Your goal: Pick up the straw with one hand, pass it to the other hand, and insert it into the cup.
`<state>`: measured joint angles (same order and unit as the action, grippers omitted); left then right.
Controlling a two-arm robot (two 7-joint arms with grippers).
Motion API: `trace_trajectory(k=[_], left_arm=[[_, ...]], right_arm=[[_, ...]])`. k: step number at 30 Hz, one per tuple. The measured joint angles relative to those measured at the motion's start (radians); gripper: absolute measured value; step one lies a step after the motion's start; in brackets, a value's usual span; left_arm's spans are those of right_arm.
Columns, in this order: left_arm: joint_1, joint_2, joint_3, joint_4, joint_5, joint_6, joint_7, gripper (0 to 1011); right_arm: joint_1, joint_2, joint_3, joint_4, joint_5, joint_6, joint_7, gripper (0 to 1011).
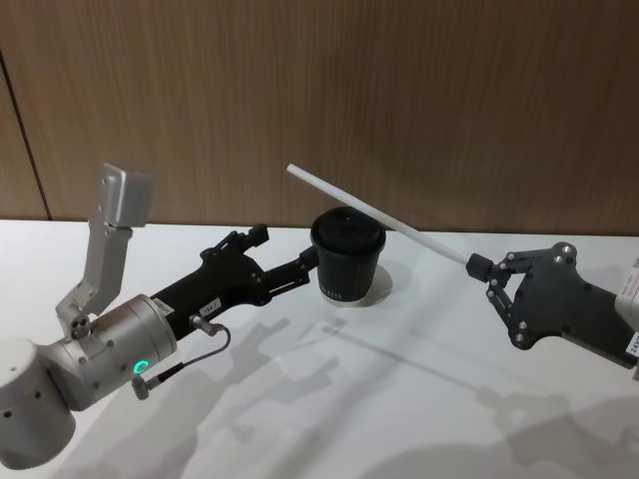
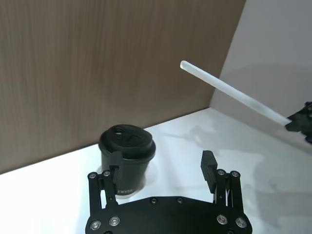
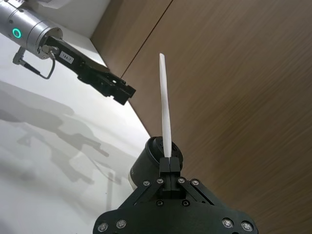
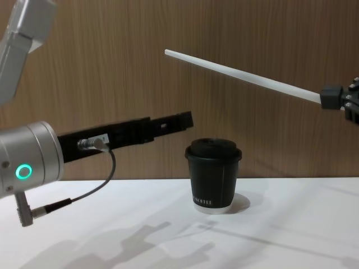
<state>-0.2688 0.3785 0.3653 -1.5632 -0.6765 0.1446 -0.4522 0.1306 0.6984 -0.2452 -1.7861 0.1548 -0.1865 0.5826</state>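
The white straw (image 1: 379, 217) (image 4: 241, 74) hangs in the air, slanting up and to the left over the cup. My right gripper (image 1: 479, 267) (image 3: 169, 165) (image 4: 332, 96) is shut on its lower right end. The black lidded cup (image 1: 347, 261) (image 4: 213, 176) (image 2: 129, 168) stands upright on the table at mid-back. My left gripper (image 1: 285, 249) (image 2: 162, 161) (image 4: 182, 120), with the silver wrist and green ring light, is open just left of the cup, holding nothing. The straw's free tip (image 2: 184, 65) is above and beyond the left gripper's fingers.
The white table (image 1: 319, 399) stretches bare in front of the cup. A brown wood-panel wall (image 1: 399, 100) stands close behind the cup. The left arm's grey elbow link (image 1: 112, 230) rises at the left.
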Motion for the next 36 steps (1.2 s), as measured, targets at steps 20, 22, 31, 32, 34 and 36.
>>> trace_trajectory(k=[20,22,31,32,34,36], left_arm=[[-0.034,-0.040,-0.037,0.088,-0.240,0.088,-0.168,1003],[-0.037,-0.043,-0.037,0.093,-0.251,0.092,-0.176,1003],[-0.062,-0.064,-0.028,0.122,-0.304,0.113,-0.222,1003],[-0.067,-0.067,-0.026,0.127,-0.309,0.116,-0.226,1003],[-0.073,-0.070,-0.022,0.132,-0.314,0.118,-0.231,1003],[-0.081,-0.075,-0.018,0.138,-0.320,0.122,-0.236,1003]], right_arm=[[0.000,0.000,0.000,0.000,0.000,0.000,0.000,0],[0.000,0.000,0.000,0.000,0.000,0.000,0.000,0],[0.000,0.000,0.000,0.000,0.000,0.000,0.000,0],[0.000,0.000,0.000,0.000,0.000,0.000,0.000,0],[0.000,0.000,0.000,0.000,0.000,0.000,0.000,0],[0.000,0.000,0.000,0.000,0.000,0.000,0.000,0]])
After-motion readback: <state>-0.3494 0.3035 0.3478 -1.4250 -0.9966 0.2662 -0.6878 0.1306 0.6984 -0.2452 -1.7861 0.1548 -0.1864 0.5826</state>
